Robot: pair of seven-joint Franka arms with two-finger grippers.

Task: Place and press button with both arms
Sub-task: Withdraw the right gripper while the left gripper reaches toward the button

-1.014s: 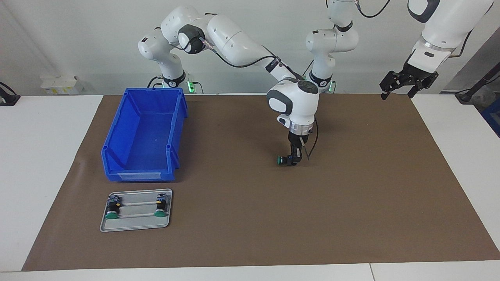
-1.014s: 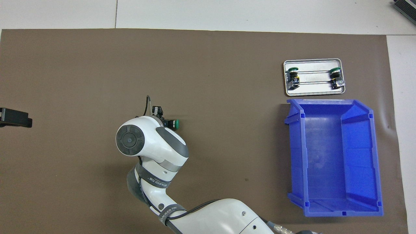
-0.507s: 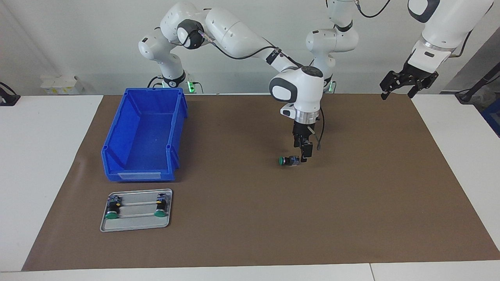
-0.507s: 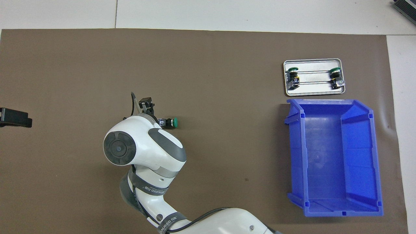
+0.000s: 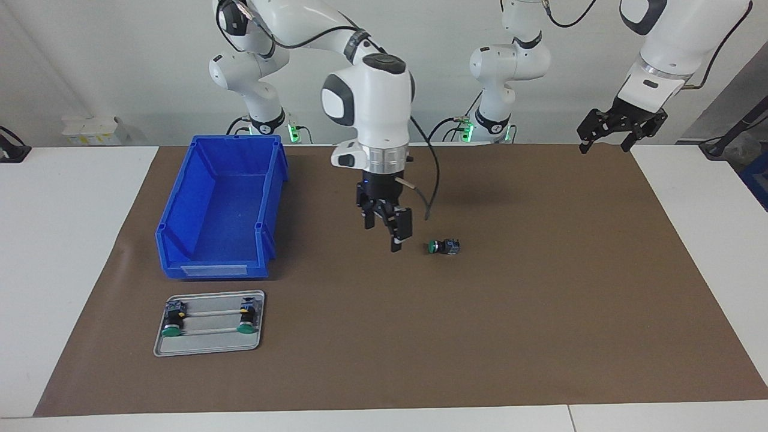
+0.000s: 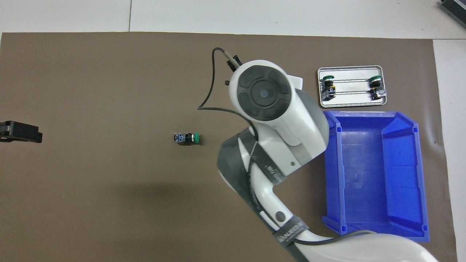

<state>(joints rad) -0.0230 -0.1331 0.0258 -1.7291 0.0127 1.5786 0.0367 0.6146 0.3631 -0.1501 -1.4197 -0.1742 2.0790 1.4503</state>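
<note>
On the brown mat (image 5: 540, 336), a button (image 5: 443, 246) lies on its side, alone.
Right gripper (image 5: 387, 231) hangs empty above the mat, fingers spread, between button and blue bin (image 5: 180, 234); left gripper (image 5: 621, 126), spread and empty, waits raised at the left arm's end.

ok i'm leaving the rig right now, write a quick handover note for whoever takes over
Right gripper: open, empty, raised over the brown mat between the blue bin and the button.
Left gripper: open, empty, waiting up in the air at the left arm's end of the table.
Button: lying on its side on the mat mid-table, green cap pointing toward the right arm's end, nothing touching it.
Silver tray: holds two more buttons, beside the bin, farther from the robots.
Done: one button placed on the mat.
Left: press it; neither gripper is at it yet.
</note>
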